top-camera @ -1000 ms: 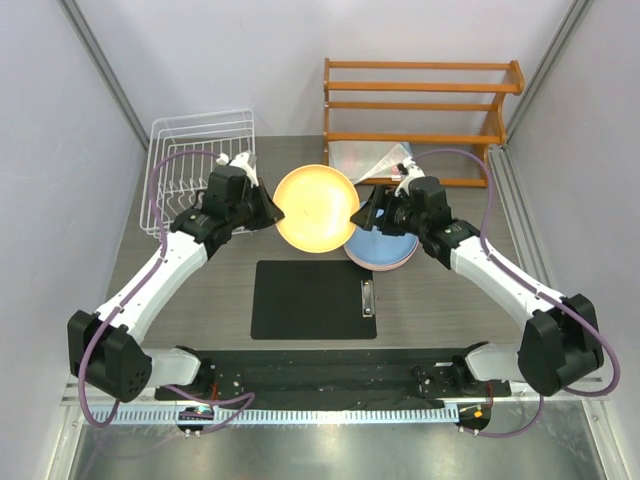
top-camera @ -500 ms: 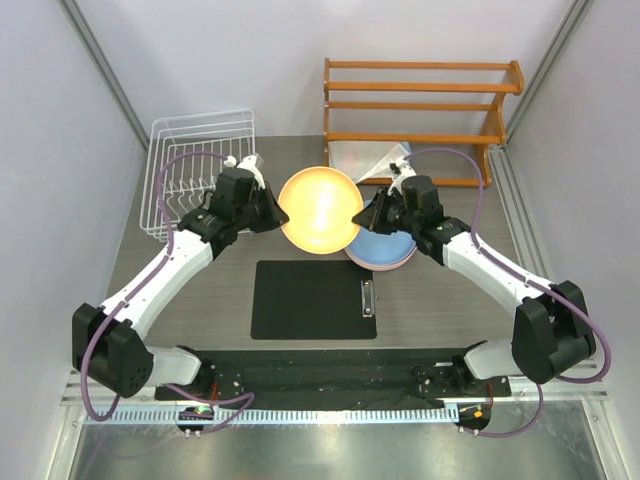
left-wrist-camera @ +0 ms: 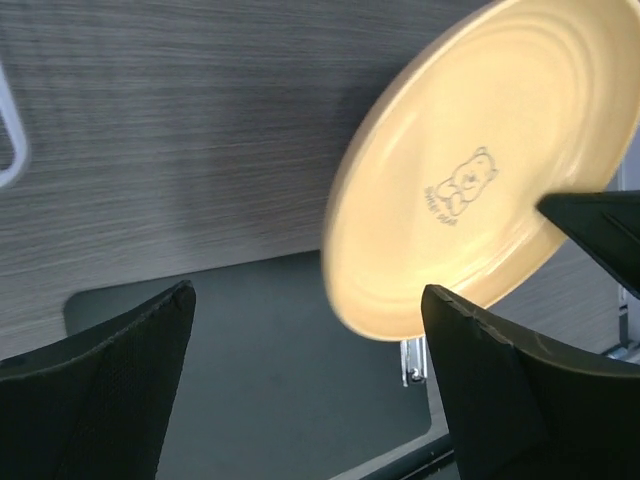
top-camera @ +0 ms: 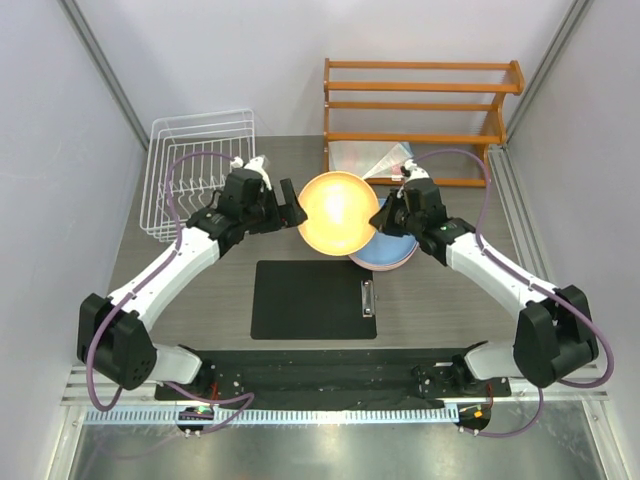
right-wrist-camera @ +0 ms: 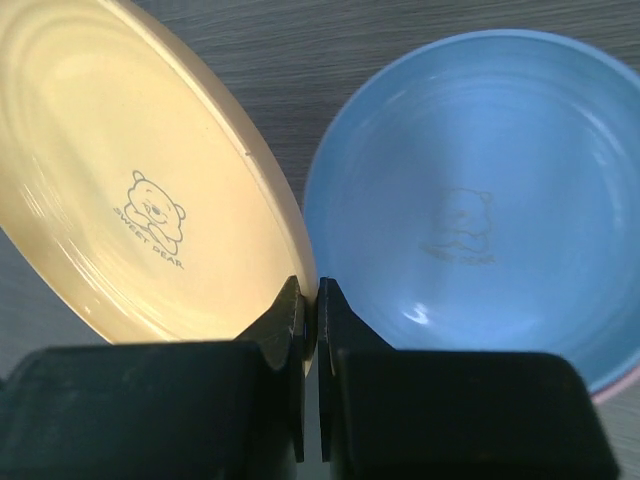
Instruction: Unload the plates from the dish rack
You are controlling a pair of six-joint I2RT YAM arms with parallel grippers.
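One orange-yellow plate (top-camera: 338, 212) clamped in the right hand (right-wrist-camera: 311, 300) — left hand (left-wrist-camera: 308, 295) spread wide — one light-blue plate (right-wrist-camera: 470, 200) beside.

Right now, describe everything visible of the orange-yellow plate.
The orange-yellow plate is round, shallow, glossy plastic by its look, with concentric rings and a small bear print reading SWEET BEAR at its centre. It hangs tilted above the table, its rim pinched by the right gripper; the left gripper stands open beside it.

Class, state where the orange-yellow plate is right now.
Top view: the orange-yellow plate is tilted at mid-table, right rim pinched by the right gripper, just left of the light blue plate and beyond the black clipboard.
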